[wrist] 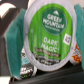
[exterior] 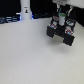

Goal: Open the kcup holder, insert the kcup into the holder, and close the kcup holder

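The kcup point(wrist: 47, 37) fills the wrist view, its green foil top reading "Green Mountain Dark Magic", with a white rim around it. Teal finger pads point(wrist: 12, 44) press against it on either side, so my gripper point(wrist: 46, 42) is shut on it. In the exterior view, the white gripper point(exterior: 61, 19) hangs at the upper right with a spot of green, the kcup point(exterior: 61, 20), at its tip. Directly under it stands the black kcup holder point(exterior: 60, 33). Its front looks pulled out toward the camera, but blur keeps me from telling for sure.
A tall white post point(exterior: 26, 8) stands at the back on the exterior view's left. Dark clutter with blue accents point(exterior: 10, 19) lines the far edge of the white table point(exterior: 30, 57).
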